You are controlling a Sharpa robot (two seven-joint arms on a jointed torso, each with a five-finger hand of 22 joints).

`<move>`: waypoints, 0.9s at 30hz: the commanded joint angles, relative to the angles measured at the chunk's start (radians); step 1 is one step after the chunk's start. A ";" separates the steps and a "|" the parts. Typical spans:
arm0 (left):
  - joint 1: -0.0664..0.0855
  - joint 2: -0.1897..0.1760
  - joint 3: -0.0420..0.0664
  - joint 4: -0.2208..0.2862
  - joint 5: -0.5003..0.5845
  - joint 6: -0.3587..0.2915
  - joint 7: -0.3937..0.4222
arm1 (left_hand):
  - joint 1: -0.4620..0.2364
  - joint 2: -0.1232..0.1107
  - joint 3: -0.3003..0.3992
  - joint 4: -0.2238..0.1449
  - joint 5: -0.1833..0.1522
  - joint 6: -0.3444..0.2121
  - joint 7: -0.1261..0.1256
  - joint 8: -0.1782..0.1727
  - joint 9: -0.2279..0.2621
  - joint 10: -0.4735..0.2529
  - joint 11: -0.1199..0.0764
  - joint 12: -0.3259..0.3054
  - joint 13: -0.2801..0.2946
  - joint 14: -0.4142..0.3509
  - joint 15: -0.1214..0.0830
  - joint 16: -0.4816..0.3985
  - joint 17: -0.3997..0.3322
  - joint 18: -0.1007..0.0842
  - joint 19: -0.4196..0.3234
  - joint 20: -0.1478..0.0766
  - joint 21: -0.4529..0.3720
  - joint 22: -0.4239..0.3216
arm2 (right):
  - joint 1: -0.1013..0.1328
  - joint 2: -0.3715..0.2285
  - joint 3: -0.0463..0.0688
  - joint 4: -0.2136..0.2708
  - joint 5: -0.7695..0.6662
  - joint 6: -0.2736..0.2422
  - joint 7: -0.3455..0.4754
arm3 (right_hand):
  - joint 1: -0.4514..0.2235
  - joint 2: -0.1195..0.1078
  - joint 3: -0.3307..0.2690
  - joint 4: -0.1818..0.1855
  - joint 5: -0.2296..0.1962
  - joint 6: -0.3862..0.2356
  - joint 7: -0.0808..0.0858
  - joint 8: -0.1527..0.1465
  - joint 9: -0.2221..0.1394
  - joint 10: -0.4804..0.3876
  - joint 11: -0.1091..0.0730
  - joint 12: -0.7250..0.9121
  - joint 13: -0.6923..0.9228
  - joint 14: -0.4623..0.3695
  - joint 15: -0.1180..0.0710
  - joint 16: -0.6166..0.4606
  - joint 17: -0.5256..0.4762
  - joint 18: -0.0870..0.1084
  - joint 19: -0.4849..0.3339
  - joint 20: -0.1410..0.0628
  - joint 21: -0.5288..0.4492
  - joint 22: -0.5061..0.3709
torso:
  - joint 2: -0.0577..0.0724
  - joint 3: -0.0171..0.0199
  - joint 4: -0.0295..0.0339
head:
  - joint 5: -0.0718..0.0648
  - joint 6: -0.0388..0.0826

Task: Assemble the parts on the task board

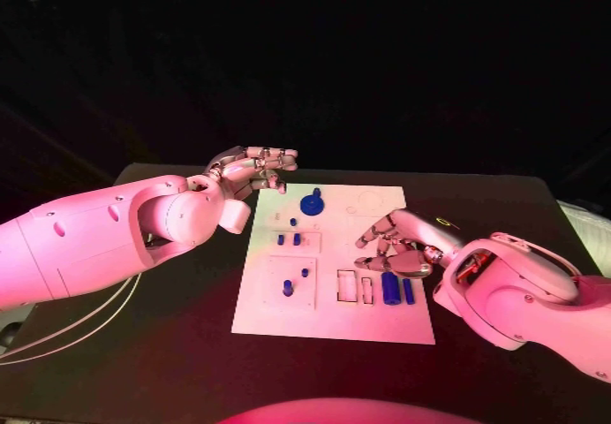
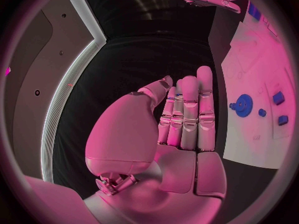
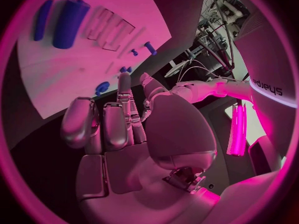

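Both hands empty: left hand [image 1: 255, 168] fingers straight, together; right hand [image 1: 401, 247] half-curled over board [image 1: 334, 318]. We should lower right squarely onto cylinder [image 1: 391, 288].

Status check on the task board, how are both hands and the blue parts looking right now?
Left hand open, off the board's far left corner. Right hand empty, fingers curled, above the task board. Blue gear and other parts on the board, nothing blocking.
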 commanded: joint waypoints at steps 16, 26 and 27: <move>0.000 0.008 -0.005 -0.010 -0.001 0.017 0.004 | 0.008 0.001 -0.005 -0.005 0.007 -0.004 0.000 0.005 -0.002 -0.005 0.000 0.003 0.001 -0.005 0.002 -0.003 -0.002 0.012 -0.003 0.001 -0.004 -0.002 | -0.017 -0.089 -0.025 0.015 -0.023 0.158 -0.284 | -0.021 0.021 -0.215 0.195 0.066 0.004 -0.006 0.047 0.021 -0.060 -0.001 0.593 0.700 0.063 -0.002 0.127 0.154 -0.023 0.021 -0.004 0.095 0.136 | -0.009 0.0018 -0.0208 | -0.027 0.006; 0.000 0.007 -0.006 -0.010 -0.001 0.018 0.004 | 0.008 0.001 -0.005 -0.005 0.007 -0.004 0.000 0.005 -0.002 -0.005 0.000 0.003 0.001 -0.005 0.002 -0.003 -0.002 0.012 -0.003 0.001 -0.004 -0.002 | -0.033 -0.050 -0.026 -0.010 -0.078 0.168 -0.296 | -0.006 0.029 -0.226 0.204 0.077 0.007 -0.008 0.055 0.026 -0.054 -0.003 0.605 0.723 0.063 -0.003 0.129 0.157 -0.023 0.021 -0.005 0.097 0.139 | -0.009 0.0000 -0.0239 | -0.021 0.001; 0.000 0.007 -0.006 -0.010 -0.001 0.018 0.004 | 0.008 0.001 -0.005 -0.005 0.007 -0.004 0.000 0.005 -0.002 -0.005 0.000 0.003 0.001 -0.005 0.002 -0.003 -0.002 0.012 -0.003 0.001 -0.004 -0.002 | -0.034 -0.046 -0.026 -0.013 -0.082 0.169 -0.297 | -0.005 0.030 -0.226 0.204 0.077 0.007 -0.008 0.055 0.026 -0.054 -0.003 0.606 0.723 0.063 -0.003 0.130 0.157 -0.023 0.021 -0.005 0.097 0.139 | -0.009 0.0001 -0.0239 | -0.020 0.000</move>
